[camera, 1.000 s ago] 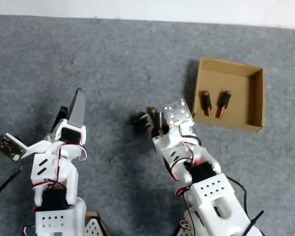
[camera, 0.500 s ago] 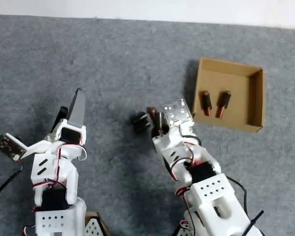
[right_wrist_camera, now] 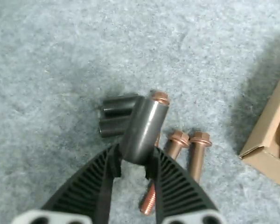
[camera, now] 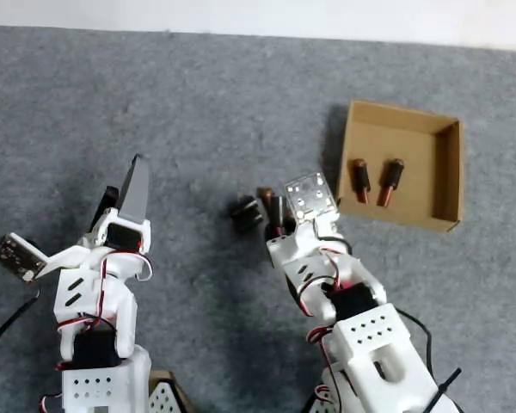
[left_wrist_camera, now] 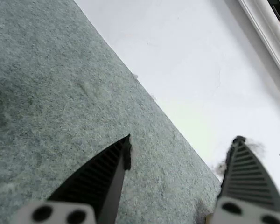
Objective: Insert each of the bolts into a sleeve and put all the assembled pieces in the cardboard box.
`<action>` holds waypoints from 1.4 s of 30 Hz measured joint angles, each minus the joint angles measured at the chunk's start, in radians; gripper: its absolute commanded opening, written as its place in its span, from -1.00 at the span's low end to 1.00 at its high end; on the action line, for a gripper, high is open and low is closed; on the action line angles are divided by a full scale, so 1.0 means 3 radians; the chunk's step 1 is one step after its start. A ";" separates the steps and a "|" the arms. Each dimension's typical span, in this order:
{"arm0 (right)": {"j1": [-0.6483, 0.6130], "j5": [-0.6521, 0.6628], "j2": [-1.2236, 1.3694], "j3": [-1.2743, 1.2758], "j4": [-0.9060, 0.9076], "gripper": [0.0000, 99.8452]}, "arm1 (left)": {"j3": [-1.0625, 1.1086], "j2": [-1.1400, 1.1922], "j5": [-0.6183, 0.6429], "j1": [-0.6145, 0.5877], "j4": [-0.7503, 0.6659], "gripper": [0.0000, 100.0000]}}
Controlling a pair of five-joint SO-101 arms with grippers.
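Note:
My right gripper (right_wrist_camera: 132, 165) is shut on a dark grey sleeve (right_wrist_camera: 142, 126). It hovers over the grey mat by two dark sleeves (right_wrist_camera: 116, 120) lying together and three loose copper bolts (right_wrist_camera: 189, 151). In the high view this gripper (camera: 277, 217) sits just right of the dark sleeves (camera: 246, 212). The cardboard box (camera: 445, 176) at the right holds two assembled pieces (camera: 374, 181). My left gripper (left_wrist_camera: 177, 158) is open over bare mat, and in the high view it (camera: 125, 191) stands at the left.
The grey mat (camera: 198, 112) ends at a white floor strip (camera: 258, 15) along the far side. A corner of the box (right_wrist_camera: 270, 140) lies close to the loose bolts in the right wrist view.

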 measured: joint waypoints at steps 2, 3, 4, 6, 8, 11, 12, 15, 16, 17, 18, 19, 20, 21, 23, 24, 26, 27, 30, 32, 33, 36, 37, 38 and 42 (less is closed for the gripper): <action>0.0000 0.0000 0.0000 0.0000 0.0000 -0.99 | 0.0000 0.0000 0.0000 0.0000 0.0000 -0.38; 0.0000 0.0000 0.0000 0.0000 0.0000 -0.99 | 0.0000 0.0000 0.0000 0.0000 0.0000 -0.38; 0.0000 0.0000 0.0000 0.0000 0.0000 -0.99 | 0.0000 0.0000 0.0000 0.0000 0.0000 -0.38; -0.0010 0.0031 0.0000 0.0000 0.0000 -0.99 | 0.0000 0.0000 0.0000 0.0000 0.0000 -0.38; -0.0113 0.0194 0.0000 0.0000 0.0015 -0.99 | 0.0000 0.0000 0.0000 0.0000 0.0000 -0.38; -0.0404 0.0527 0.0000 0.0000 0.0251 -0.99 | 0.0000 0.0000 0.0000 0.0000 0.0000 -0.38; -0.0527 0.0604 0.0000 0.0000 0.0348 -0.99 | 0.0000 0.0000 0.0000 0.0000 0.0000 -0.38; -0.0818 0.0736 0.0000 0.0000 0.0588 -0.99 | 0.0000 0.0000 0.0000 0.0000 0.0000 -0.38; -0.0854 0.0757 0.0000 0.0000 0.0650 -0.99 | 0.0000 0.0000 0.0000 0.0000 0.0000 -0.38; -0.0875 0.0767 0.0000 0.0000 0.0701 -0.99 | 0.0000 0.0000 0.0000 0.0000 0.0000 -0.38; -0.0875 0.0767 0.0000 0.0000 0.0742 -0.99 | 0.0000 0.0000 0.0000 0.0000 0.0000 -0.38; -0.0875 0.0767 0.0000 0.0000 0.0777 -0.99 | 0.0000 0.0000 0.0000 0.0000 0.0000 -0.38; -0.0875 0.0767 0.0000 0.0000 0.0813 -0.99 | 0.0000 0.0000 0.0000 0.0000 0.0000 -0.38; -0.0880 0.0767 0.0036 0.0000 0.0834 -0.99 | 0.0000 0.0000 0.0000 0.0000 0.0000 -0.38; -0.0890 0.0767 0.0194 0.0000 0.0839 -0.99 | 0.0000 0.0000 0.0000 0.0000 0.0000 -0.38; -0.0890 0.0767 0.0312 -0.0005 0.0839 -0.99 | 0.0000 0.0000 0.0000 0.0000 0.0000 -0.38; -0.0890 0.0767 0.0629 -0.0092 0.0839 -0.99 | 0.0000 0.0000 0.0000 0.0000 0.0000 -0.38; -0.0890 0.0767 0.0798 -0.0159 0.0839 -0.99 | 0.0000 0.0000 0.0000 0.0000 0.0000 -0.38; -0.0890 0.0767 0.1299 -0.0343 0.0839 -0.99 | 0.0000 0.0000 0.0000 0.0000 0.0000 -0.38; -0.0890 0.0767 0.1601 -0.0481 0.0839 -0.99 | 0.0000 0.0000 0.0000 0.0000 0.0000 -0.38; -0.0890 0.0767 0.1739 -0.0557 0.0839 -0.98 | 0.0000 0.0000 0.0000 0.0000 0.0000 -0.38; -0.0890 0.0798 0.2102 -0.0793 0.0844 -0.98 | 0.0000 0.0000 0.0000 0.0000 0.0000 -0.38; -0.0890 0.0829 0.2184 -0.0859 0.0854 -0.98 | 0.0000 0.0000 0.0000 0.0000 0.0000 -0.38; -0.0890 0.0885 0.2296 -0.0921 0.0859 -0.98 | 0.0000 0.0000 0.0000 0.0000 0.0000 -0.38; -0.0890 0.1028 0.2670 -0.1110 0.0885 -0.98 | 0.0000 0.0000 0.0000 0.0000 0.0000 -0.38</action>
